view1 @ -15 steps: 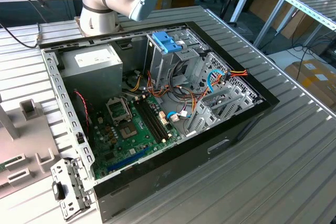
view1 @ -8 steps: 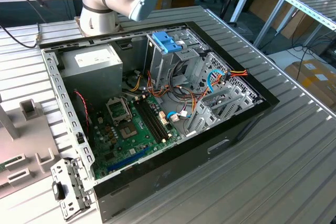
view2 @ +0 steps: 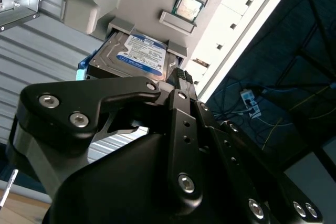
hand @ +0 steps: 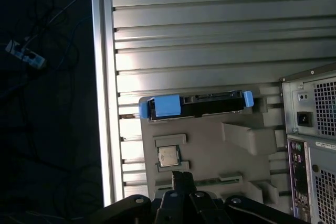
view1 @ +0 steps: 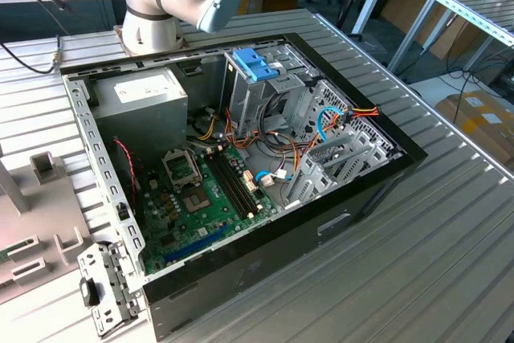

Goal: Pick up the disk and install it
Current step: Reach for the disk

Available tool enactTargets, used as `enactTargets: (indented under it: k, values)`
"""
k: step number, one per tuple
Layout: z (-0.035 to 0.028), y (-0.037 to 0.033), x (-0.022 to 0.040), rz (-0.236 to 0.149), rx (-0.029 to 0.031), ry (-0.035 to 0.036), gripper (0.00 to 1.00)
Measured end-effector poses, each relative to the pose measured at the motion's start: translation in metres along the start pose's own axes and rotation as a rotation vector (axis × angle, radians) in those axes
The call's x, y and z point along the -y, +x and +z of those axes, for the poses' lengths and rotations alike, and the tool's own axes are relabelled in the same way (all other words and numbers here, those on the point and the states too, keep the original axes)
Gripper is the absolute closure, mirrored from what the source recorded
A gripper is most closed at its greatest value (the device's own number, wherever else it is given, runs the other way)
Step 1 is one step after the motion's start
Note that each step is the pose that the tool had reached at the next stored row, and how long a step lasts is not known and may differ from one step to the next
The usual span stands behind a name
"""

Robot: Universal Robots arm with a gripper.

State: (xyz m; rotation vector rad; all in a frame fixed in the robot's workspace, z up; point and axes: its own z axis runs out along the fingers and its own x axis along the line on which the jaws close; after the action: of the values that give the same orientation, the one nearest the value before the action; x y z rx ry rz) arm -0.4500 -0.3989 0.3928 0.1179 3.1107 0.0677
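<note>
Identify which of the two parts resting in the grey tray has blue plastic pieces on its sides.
The disk, the large flat drive with a blue-and-white label. The other part, the small square chip, has a bare metal top.

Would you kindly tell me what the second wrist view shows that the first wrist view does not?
Second wrist view: the disk's white label with its blue band. First wrist view: the disk edge-on between blue rails, plus the rear of the computer case. Both: the disk resting in the grey holder, a processor chip, the hand.
</note>
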Motion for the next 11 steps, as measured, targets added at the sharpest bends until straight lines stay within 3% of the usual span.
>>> enactTargets:
  k: [11]
  values:
    - [-0.0004, 0.0133, 0.0010, 0.000, 0.0000, 0.0000, 0.89]
